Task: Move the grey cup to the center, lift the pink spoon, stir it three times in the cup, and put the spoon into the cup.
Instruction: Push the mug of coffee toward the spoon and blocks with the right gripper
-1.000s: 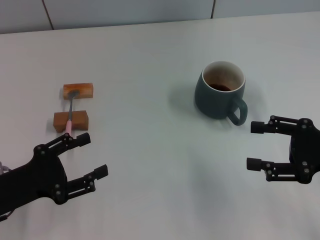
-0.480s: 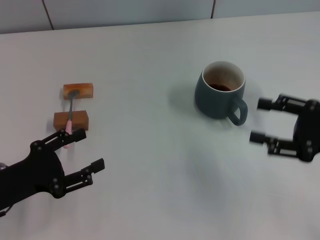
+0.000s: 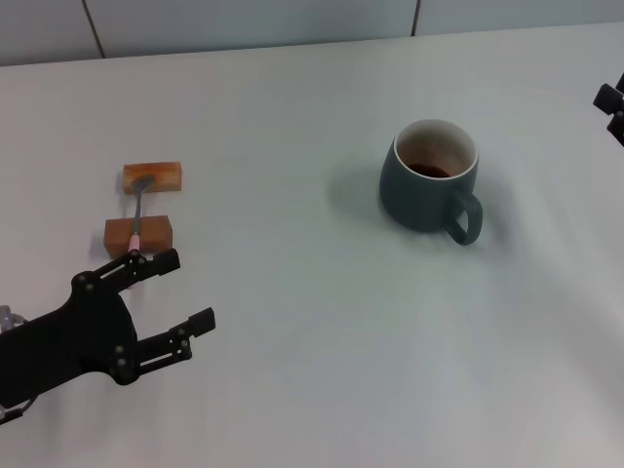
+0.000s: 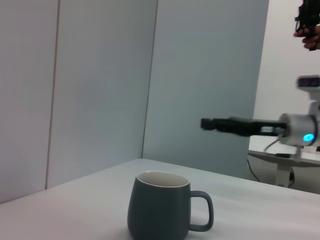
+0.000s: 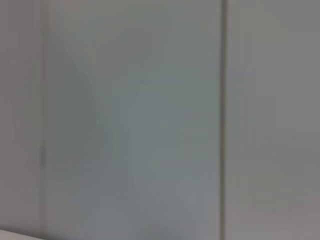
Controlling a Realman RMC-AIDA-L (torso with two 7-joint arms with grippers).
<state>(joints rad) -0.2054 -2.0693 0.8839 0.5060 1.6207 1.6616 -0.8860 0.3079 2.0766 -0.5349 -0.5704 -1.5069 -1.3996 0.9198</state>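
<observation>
The grey cup [image 3: 430,181] stands right of the table's middle, handle toward me and to the right, with dark liquid inside. It also shows in the left wrist view [image 4: 157,210]. The pink spoon [image 3: 136,220] lies across two wooden blocks at the left, bowl on the far block. My left gripper [image 3: 187,290] is open and empty, just in front of the spoon's pink handle end. My right gripper [image 3: 611,109] is at the right edge, far from the cup, only its two fingertips showing, apart. It appears raised in the left wrist view [image 4: 212,123].
The far wooden block [image 3: 153,176] and the near wooden block [image 3: 139,235] hold the spoon off the white table [image 3: 292,292]. A grey panelled wall runs behind the table's far edge. The right wrist view shows only wall.
My right gripper has risen and drawn away from beside the cup's handle to the right edge of the head view. My left gripper has shifted slightly near the spoon's handle. Cup and spoon have not moved.
</observation>
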